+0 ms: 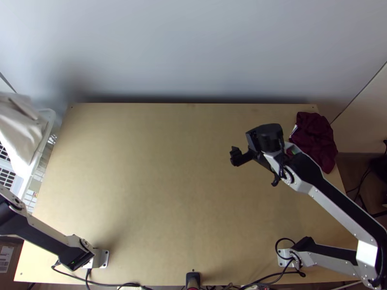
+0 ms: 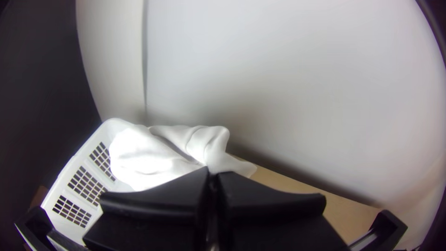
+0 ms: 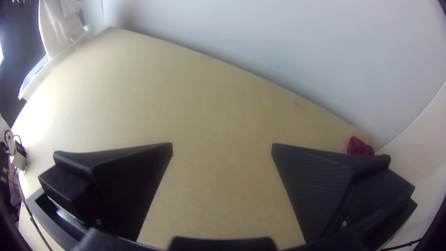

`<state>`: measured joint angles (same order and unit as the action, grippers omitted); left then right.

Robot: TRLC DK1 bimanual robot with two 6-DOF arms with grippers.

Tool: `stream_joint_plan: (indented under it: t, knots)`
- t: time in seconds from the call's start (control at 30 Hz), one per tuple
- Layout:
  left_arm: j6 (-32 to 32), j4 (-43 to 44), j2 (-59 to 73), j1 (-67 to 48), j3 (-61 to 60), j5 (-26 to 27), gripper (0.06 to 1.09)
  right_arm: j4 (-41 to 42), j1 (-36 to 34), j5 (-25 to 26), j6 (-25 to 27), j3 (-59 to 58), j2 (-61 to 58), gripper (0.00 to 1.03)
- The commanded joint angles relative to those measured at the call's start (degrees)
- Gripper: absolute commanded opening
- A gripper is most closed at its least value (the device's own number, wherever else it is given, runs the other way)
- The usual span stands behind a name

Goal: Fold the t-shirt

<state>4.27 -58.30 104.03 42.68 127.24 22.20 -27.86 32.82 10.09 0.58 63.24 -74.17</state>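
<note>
The left gripper (image 2: 213, 173) has its two fingers pressed together on a bunched white cloth (image 2: 172, 153), whose folds spread beyond the fingertips in the left wrist view. That view also shows the grid-like openings in the white basket (image 2: 76, 190) below it; the right wrist view shows, from the side, the cloth hanging down over the basket. The right gripper (image 1: 256, 169) holds nothing, its two fingers wide apart above the right half of the table (image 1: 159, 193). The top view shows a maroon cloth (image 1: 314, 140) crumpled at the table's far right corner, while the right wrist view catches just a small piece of it beyond one finger. In the top view the left arm (image 1: 46, 237) slants from its base out past the left edge, towards the basket's side; the right arm (image 1: 334, 198) bends near the right edge and reaches back inward, up and to the left.
</note>
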Motion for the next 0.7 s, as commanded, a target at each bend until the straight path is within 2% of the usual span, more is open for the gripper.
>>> stream_joint_plan:
  t: [0.0, 0.07, 0.1, 0.3, 0.53, 0.67]
  knots:
    - [-0.8, -6.3, -10.3, -11.7, -2.2, 1.5, 0.09, 3.8, -2.4, -0.1, -1.8, -8.8, 5.7, 0.99]
    - [-0.8, -7.9, -12.4, -16.4, -4.3, 1.5, 0.10, 5.1, -2.9, 0.0, -2.5, -11.2, 7.4, 0.99]
    - [-0.4, -8.0, -17.4, -25.1, -11.9, 1.4, 0.09, 7.1, -5.0, -0.1, -3.2, -14.5, 10.5, 0.99]
    - [-4.5, -4.7, -23.3, -39.1, -25.2, 1.3, 0.09, 9.0, -10.0, -0.1, -4.3, -18.2, 14.7, 0.99]
    - [-11.4, -1.8, -24.7, -57.8, -33.5, -6.0, 0.09, 9.3, -14.4, -0.1, -4.1, -22.6, 20.3, 0.99]
    - [-16.4, 0.6, -24.7, -65.7, -33.0, -6.2, 0.09, 9.3, -16.1, -0.2, -4.2, -24.5, 22.2, 0.99]
